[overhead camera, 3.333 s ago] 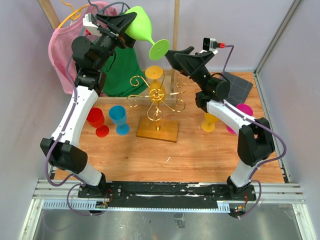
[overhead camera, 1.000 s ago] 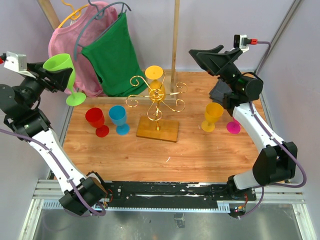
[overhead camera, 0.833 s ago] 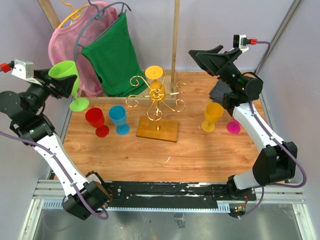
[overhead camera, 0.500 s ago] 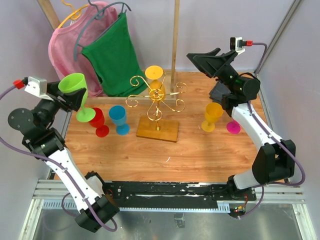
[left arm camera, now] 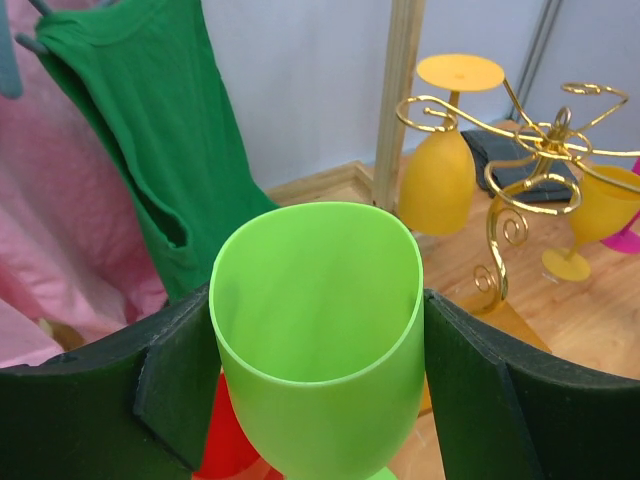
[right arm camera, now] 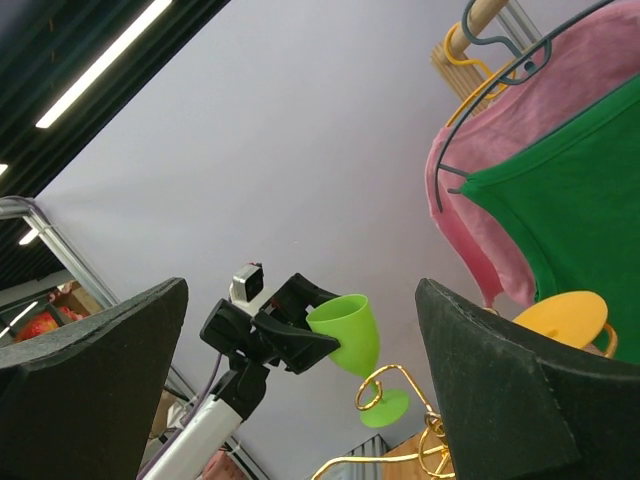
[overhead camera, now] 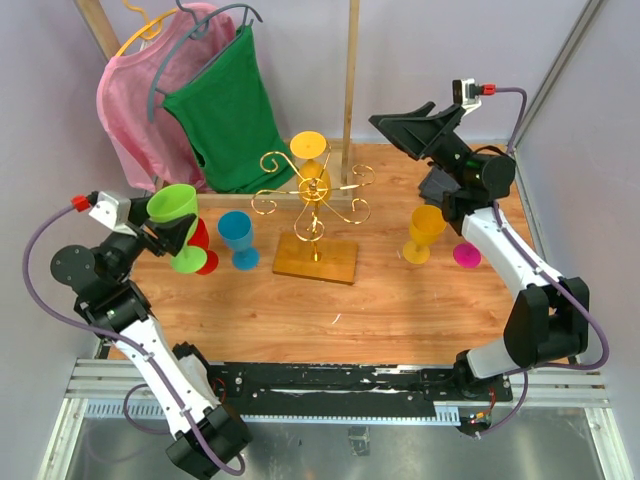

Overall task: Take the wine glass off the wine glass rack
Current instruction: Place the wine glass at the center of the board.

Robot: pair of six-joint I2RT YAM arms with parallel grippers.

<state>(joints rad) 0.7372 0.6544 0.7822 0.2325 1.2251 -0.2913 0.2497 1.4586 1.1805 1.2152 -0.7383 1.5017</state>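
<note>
My left gripper is shut on the bowl of a lime green wine glass, held upright at the table's left side, well away from the rack. In the left wrist view the green wine glass sits squeezed between both black pads. The gold wire wine glass rack stands mid-table on its wooden base, and a yellow glass hangs upside down from it. My right gripper hovers open high at the back right, holding nothing. Its wrist view looks past the open right gripper at the green wine glass.
A red glass and a blue glass stand just right of the held glass. A yellow glass, a magenta glass and a dark cloth lie at the right. Pink and green shirts hang on a wooden frame behind.
My left arm has swung the green glass down and inward from high at the far left to beside the red glass. The right gripper has drifted slightly left, still open.
</note>
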